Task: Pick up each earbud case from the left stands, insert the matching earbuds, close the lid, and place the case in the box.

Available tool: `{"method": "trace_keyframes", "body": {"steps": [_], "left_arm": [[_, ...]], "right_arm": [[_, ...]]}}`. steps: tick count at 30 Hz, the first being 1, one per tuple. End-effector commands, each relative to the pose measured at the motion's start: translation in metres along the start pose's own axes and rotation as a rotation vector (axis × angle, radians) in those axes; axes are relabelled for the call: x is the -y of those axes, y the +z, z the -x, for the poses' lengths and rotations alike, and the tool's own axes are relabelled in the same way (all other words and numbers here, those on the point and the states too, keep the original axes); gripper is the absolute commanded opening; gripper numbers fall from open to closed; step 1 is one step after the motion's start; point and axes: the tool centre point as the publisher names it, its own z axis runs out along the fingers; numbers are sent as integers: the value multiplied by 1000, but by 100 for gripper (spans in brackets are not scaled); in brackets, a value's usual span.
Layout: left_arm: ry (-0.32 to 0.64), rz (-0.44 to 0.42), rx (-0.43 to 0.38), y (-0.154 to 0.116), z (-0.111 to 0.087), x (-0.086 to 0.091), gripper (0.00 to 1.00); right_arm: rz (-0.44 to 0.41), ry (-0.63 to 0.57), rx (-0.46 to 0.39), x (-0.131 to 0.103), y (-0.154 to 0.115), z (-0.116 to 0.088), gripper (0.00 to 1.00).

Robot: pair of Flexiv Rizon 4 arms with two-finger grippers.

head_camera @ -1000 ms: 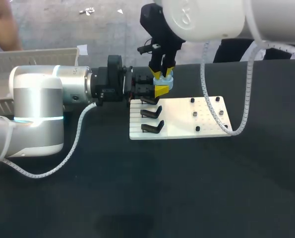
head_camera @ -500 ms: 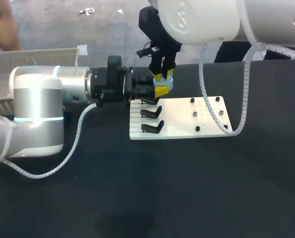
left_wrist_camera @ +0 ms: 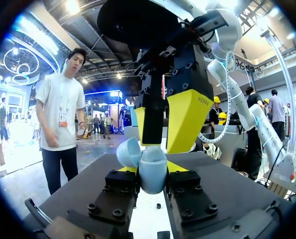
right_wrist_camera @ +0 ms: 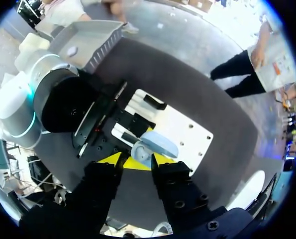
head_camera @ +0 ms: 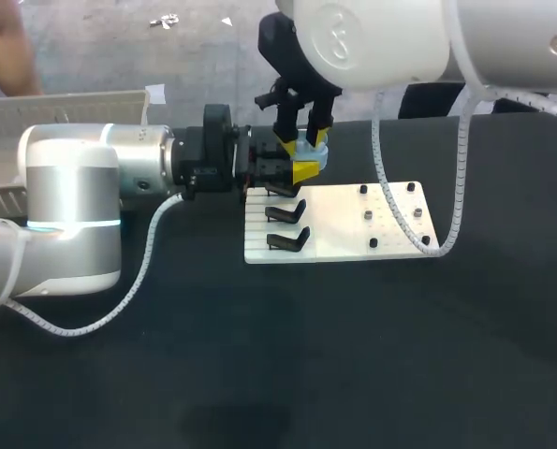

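Across the whole near part of the scene lies the black table top (head_camera: 353,365), dull and dark, with a faint paler smear on the near side. Toward the far middle of it rests a flat white board (head_camera: 348,245), its long side running left to right. On the board's left part three black stands (head_camera: 286,213) sit one behind the other, all bare; its right part carries a scatter of short black pegs (head_camera: 367,217). At the far left edge of the table stands a pale grey box (head_camera: 63,108) with ribbed walls.

From the left my left arm (head_camera: 72,206) lies level above the table, its wrist pointing right. The left gripper (head_camera: 300,170) sits just above the far left corner of the board and is clenched on the light blue earbud case (left_wrist_camera: 151,172), which it grips from two sides. The case stands upright there, off the stands, with its lid (left_wrist_camera: 128,152) swung open to one side.

From the far right my right arm (head_camera: 372,37) comes down steeply, and the right gripper (head_camera: 303,143) hangs right over the open case, touching or nearly touching its top. Its fingers are opening, not grasping anything. A white ribbed cable (head_camera: 458,187) droops from that arm over the board's right end.
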Motion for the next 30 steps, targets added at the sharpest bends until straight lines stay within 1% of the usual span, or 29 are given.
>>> {"method": "trace_keyframes", "body": {"steps": [1,4,6,8,9,14,16,19,22,26,30], "left_arm": [[4,4,4,0,0,1,0],[4,4,4,0,0,1,0],[4,4,4,0,0,1,0],[4,4,4,0,0,1,0],[4,4,4,0,0,1,0],[4,4,4,0,0,1,0],[4,4,4,0,0,1,0],[4,4,4,0,0,1,0],[4,4,4,0,0,1,0],[4,4,4,0,0,1,0],[4,4,4,0,0,1,0]], "right_arm": [[3,3,18,1,-6,-1,36],[17,10,61,2,-19,1,37],[13,26,101,7,-25,7,38],[4,48,140,15,-26,17,40],[4,55,145,18,-25,19,40],[-7,98,198,33,-19,36,39],[-12,107,199,38,-14,39,38],[-7,133,195,44,-5,42,39],[-2,149,175,48,4,42,38],[3,151,143,45,10,37,37],[7,150,135,39,10,28,37]]}}
